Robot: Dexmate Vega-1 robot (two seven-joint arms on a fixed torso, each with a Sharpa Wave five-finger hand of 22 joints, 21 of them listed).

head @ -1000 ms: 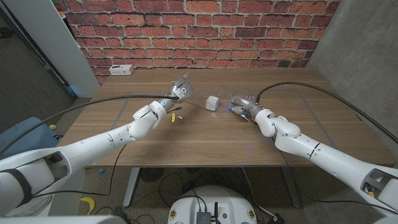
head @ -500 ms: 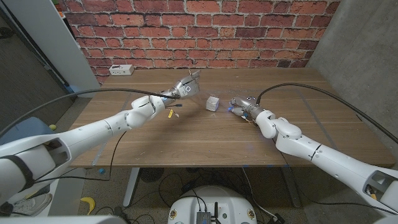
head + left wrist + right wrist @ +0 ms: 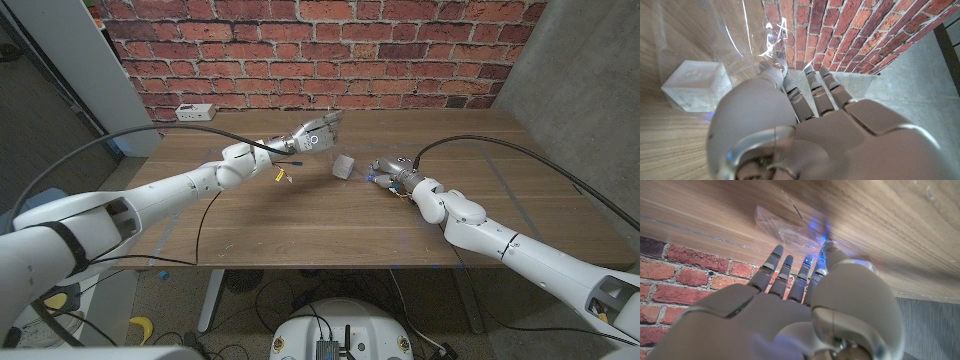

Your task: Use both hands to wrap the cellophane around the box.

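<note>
Left hand point(image 3: 315, 134) is up above the worktop point(image 3: 300, 215), reaching toward the far side, and its fingers point(image 3: 812, 87) are pinched on an edge of the cellophane point(image 3: 747, 30); the clear sheet drapes down from them toward the box point(image 3: 343, 166). That small white box sits on the worktop between the two hands. Right hand point(image 3: 388, 168) is low, just right of the box, fingers point(image 3: 785, 272) clamped on a crinkled piece of cellophane against the wood. A white carton lies at the far left.
</note>
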